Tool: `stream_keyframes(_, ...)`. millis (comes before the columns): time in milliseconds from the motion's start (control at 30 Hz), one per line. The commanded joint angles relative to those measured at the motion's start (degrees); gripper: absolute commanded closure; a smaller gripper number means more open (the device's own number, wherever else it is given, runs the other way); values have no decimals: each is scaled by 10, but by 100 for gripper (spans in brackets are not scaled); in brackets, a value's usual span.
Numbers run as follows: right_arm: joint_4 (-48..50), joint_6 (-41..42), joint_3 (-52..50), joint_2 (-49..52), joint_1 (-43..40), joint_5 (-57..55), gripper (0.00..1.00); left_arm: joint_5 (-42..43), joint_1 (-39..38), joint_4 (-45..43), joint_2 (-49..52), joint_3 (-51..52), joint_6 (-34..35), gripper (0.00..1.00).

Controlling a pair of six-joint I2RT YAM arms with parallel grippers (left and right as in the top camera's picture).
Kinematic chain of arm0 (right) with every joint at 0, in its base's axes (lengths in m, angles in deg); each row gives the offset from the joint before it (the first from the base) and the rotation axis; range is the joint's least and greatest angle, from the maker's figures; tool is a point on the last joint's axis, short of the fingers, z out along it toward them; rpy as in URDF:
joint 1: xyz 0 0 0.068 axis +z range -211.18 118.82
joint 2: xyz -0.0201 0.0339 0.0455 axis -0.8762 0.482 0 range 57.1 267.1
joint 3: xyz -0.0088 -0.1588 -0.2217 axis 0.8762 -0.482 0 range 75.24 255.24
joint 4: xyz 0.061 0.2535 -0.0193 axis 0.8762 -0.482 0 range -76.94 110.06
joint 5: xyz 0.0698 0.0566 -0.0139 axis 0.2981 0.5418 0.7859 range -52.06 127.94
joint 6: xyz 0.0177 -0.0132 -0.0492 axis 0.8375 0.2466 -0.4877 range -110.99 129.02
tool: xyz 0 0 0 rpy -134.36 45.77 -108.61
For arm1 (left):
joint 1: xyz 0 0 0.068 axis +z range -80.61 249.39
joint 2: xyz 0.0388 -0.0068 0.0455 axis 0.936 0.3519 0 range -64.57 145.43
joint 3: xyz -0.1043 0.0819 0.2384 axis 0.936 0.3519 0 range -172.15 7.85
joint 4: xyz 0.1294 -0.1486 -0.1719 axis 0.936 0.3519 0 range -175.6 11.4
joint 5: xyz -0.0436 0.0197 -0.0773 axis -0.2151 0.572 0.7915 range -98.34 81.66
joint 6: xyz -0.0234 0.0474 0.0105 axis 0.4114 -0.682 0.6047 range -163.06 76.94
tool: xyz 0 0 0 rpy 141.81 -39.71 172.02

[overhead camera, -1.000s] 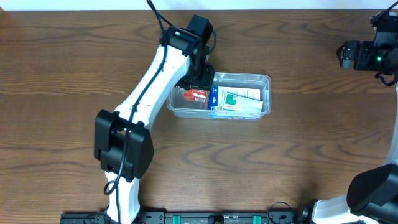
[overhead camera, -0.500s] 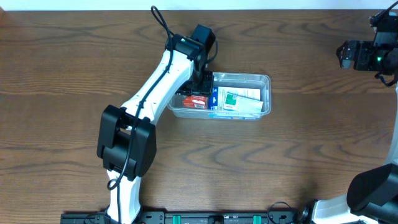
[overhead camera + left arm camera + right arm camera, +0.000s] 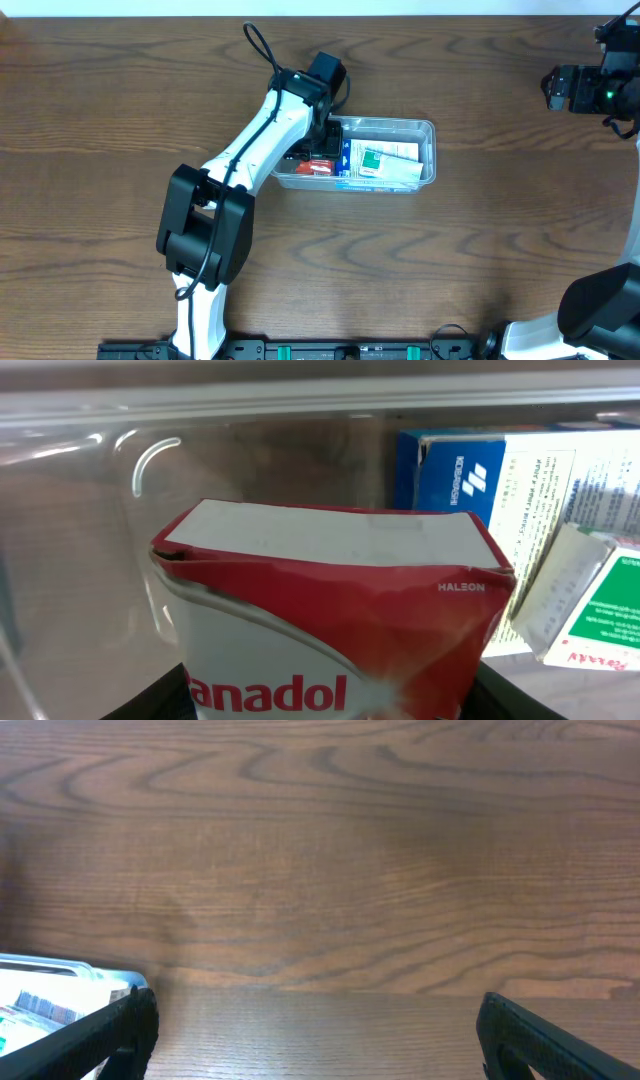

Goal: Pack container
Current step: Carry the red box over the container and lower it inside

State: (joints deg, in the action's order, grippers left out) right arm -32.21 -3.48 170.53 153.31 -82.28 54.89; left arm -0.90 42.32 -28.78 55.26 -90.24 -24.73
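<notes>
left arm [image 3: 262,130] dips into the left end of the clear container [image 3: 431,150] sitting mid-tabletop [image 3: 90,110], its jaws gripping a red panadol box [image 3: 330,620] just beside a blue box [image 3: 450,470] and green-white packets [image 3: 385,160], right arm [image 3: 585,88] well apart at the far right edge, jaws open over bare wood

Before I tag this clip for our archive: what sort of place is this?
Probably a robotics lab bench: bare wood-grain table, white robot arm, clear container holding a Panadol box.
</notes>
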Motion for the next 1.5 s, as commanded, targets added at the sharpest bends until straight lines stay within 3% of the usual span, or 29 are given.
stream_keyframes(0, 0, 7, 5, -1, -3, 4, 1, -7, -2, -11, 10, 14, 18, 39)
stream_keyframes(933, 0, 7, 5, -1, -3, 4, 1, -7, -2, -67, 51, 41, 35, 38)
stream_keyframes(1133, 0, 7, 5, -1, -3, 4, 1, -6, -2, -66, 51, 41, 34, 24)
stream_keyframes(1467, 0, 7, 5, -1, -3, 4, 1, -4, -2, -65, 51, 41, 34, 23)
